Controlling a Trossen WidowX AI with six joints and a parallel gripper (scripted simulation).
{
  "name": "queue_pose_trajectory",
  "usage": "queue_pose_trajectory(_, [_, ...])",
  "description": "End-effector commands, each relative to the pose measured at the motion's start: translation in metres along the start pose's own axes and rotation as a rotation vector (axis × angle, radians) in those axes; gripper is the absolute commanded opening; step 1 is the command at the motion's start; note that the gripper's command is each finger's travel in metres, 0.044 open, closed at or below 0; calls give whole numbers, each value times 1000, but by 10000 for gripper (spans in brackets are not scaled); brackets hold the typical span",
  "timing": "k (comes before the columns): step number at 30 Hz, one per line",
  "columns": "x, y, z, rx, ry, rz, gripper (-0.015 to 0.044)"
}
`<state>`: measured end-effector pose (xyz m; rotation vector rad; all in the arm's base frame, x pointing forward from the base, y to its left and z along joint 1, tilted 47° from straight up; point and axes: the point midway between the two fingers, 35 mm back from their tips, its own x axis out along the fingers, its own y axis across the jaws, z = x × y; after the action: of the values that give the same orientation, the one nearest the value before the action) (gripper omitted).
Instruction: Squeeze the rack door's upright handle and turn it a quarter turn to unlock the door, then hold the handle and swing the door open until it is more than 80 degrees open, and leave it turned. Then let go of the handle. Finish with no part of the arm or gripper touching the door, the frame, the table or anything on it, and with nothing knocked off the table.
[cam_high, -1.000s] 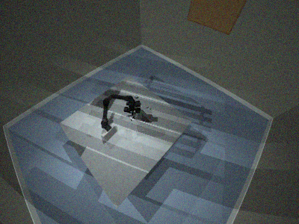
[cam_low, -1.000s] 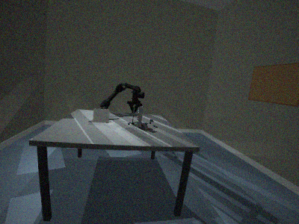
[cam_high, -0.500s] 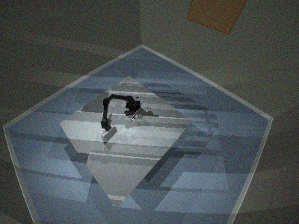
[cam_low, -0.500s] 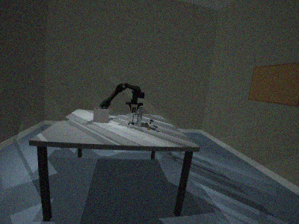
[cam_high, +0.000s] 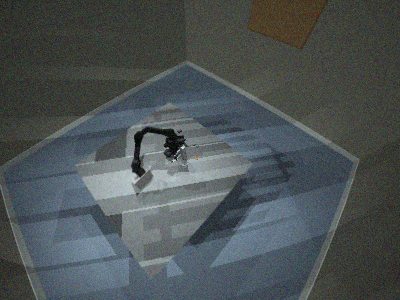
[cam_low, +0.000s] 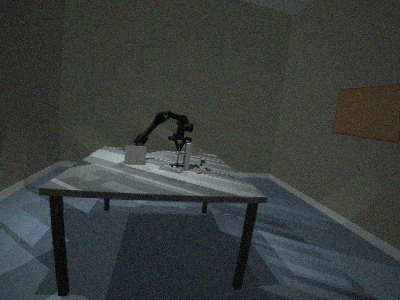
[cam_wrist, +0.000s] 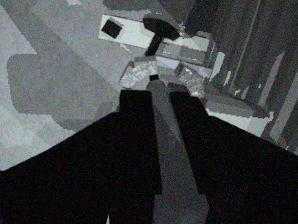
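My gripper points down at the small rack near the table's middle. In the wrist view its two black fingers stand close on both sides of a long grey bar with dark sides, which looks like the door handle. The fingers look shut on it, without a gap that I can make out. A pale upright part of the rack stands right beside the fingers. The door's angle and the handle's turn are too small and dark to tell, and the fingers hide part of the handle.
A pale box stands near the arm's base. A small orange thing and small dark things lie right of the rack. Beyond the fingers are a white plate and a black T-shaped part.
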<state>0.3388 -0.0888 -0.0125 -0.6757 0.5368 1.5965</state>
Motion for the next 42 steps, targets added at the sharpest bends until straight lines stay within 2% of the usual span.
queue_pose_trajectory(1, [0,0,0,-5,-2,0,97])
queue_pose_trajectory(13, [0,0,0,-5,-2,0,17])
queue_pose_trajectory(19, [0,1,1,29,-2,0,15])
queue_pose_trajectory(42, [0,27,20,531,-2,1,15])
